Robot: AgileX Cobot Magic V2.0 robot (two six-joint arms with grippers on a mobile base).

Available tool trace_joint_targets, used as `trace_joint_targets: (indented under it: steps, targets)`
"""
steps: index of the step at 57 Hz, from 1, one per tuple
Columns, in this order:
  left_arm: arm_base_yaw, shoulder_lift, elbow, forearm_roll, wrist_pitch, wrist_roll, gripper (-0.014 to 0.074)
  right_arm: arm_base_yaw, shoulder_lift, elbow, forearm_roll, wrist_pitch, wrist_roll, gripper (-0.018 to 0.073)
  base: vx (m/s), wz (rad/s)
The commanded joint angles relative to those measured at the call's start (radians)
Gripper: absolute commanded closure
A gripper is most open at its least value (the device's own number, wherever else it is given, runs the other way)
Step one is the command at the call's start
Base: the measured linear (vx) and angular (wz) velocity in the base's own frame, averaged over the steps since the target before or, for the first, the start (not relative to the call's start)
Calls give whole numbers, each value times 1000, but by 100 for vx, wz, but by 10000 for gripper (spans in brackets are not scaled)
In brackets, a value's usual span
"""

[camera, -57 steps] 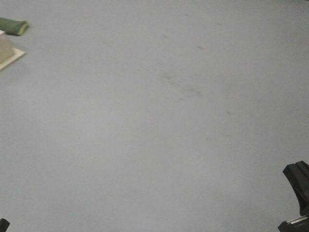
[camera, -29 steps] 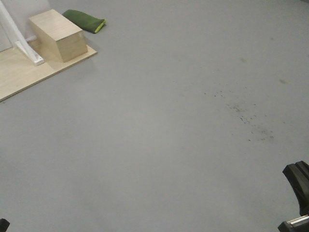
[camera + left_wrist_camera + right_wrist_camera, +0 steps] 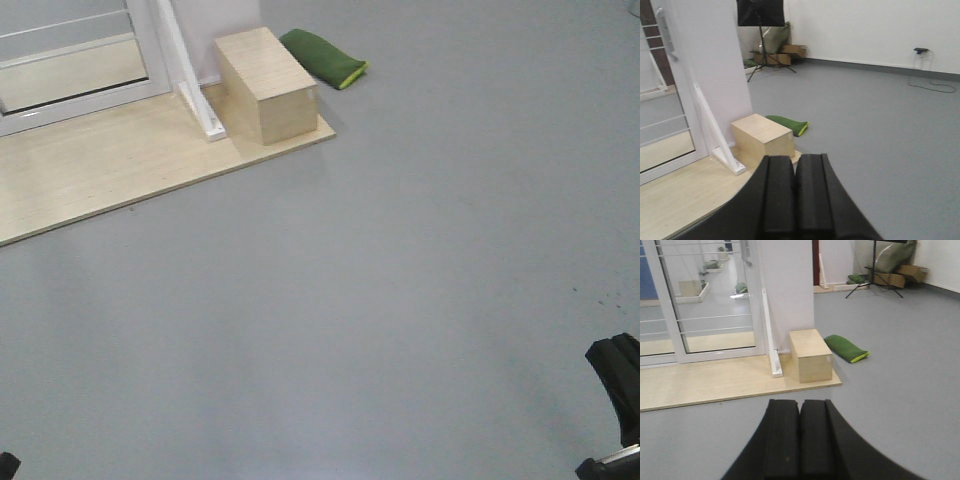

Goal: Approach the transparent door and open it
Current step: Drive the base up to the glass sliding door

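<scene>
The transparent door (image 3: 715, 300) is a white-framed glass panel at the far left, standing on a light wooden platform (image 3: 715, 380). A grey handle (image 3: 746, 252) sits high on its right stile. The door's lower part also shows in the front view (image 3: 70, 65) and in the left wrist view (image 3: 660, 125), where the handle (image 3: 666, 30) is again visible. My left gripper (image 3: 794, 161) is shut with nothing in it, low over the grey floor. My right gripper (image 3: 800, 404) is shut and empty too, well short of the platform.
A slanted white post (image 3: 769, 335) braces the wall beside the door. Next to it on the platform stands a wooden box (image 3: 265, 85), with a green bag (image 3: 322, 55) on the floor behind. A tripod with a black panel (image 3: 760, 15) and cardboard boxes stand at the far wall.
The front view has swung left. The platform, box and green bag slid from the top-left corner toward the middle, and the door's lower frame has come into view.
</scene>
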Motion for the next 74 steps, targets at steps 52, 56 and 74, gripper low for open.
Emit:
trace_joint_targets:
  steps: [52, 56, 74]
  targets:
    - [-6, -15, 13, -3, -82, -6, 603, -5, -16, 5, -1, -83, -7, 559, 52, 44]
    - [-6, -15, 13, -3, -82, -6, 603, -5, -16, 5, -1, -83, -7, 559, 55, 9]
    - [-6, -15, 13, -3, -82, -6, 603, -5, -16, 5, -1, -83, -7, 559, 53, 15]
